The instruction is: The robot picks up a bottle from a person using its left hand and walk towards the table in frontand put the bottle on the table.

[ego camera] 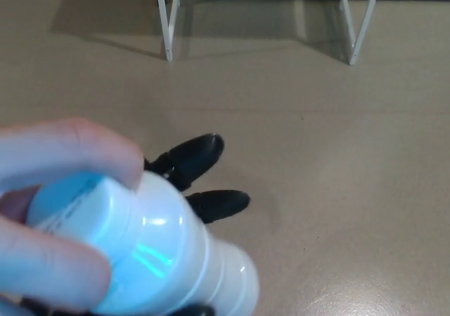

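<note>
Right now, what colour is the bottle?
The bottle is glossy white with a light blue end; the head view shows it.

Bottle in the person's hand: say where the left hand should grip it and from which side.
Grip the bottle on its pale rounded body at the free end, lower right; the person's hand wraps the blue end at left. Probably come from behind and below, where the left hand lies open, since the bottle is tilted across it.

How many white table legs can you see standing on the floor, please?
2: one table leg at upper left, another at upper right; more may be hidden beyond the picture's top edge.
</note>
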